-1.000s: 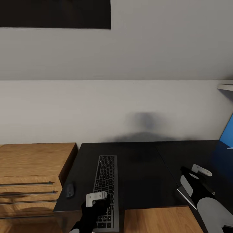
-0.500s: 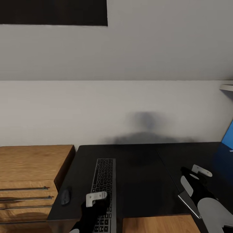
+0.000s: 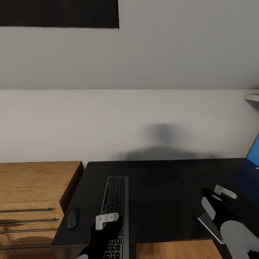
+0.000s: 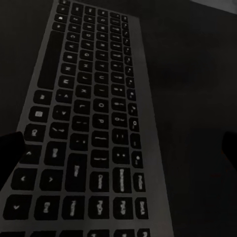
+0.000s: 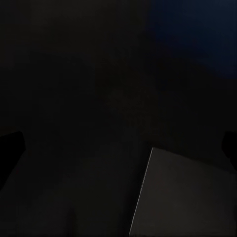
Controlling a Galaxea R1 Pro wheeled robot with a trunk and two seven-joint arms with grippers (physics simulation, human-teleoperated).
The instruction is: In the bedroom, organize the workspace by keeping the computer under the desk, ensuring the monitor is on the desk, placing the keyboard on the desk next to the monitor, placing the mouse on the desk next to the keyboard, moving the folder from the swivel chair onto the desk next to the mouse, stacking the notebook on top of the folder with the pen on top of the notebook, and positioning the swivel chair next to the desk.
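The wooden dresser (image 3: 32, 196) stands left of the black desk (image 3: 154, 194), touching it; its drawers are shut, so nothing inside can be seen.

The left gripper (image 3: 107, 230) hangs over the near end of the keyboard (image 3: 114, 212). In the left wrist view its dark fingertips (image 4: 11, 150) sit wide apart at either edge of the picture, spread open, with nothing between them; whether they touch the keyboard (image 4: 81, 128) cannot be told.

The right gripper (image 3: 216, 201) is low over the right part of the desk, beside a flat grey slab (image 3: 208, 225) at the near edge. In the right wrist view its fingertips (image 5: 10, 148) also stand wide apart and hold nothing; the slab (image 5: 182, 197) lies below it.

The keyboard is grey with dark keys and lies lengthwise, near to far, on the left part of the desk. The dark mouse (image 3: 72, 219) rests on the desk just left of it, apart from it. A blue panel (image 3: 253, 151) shows at the far right.
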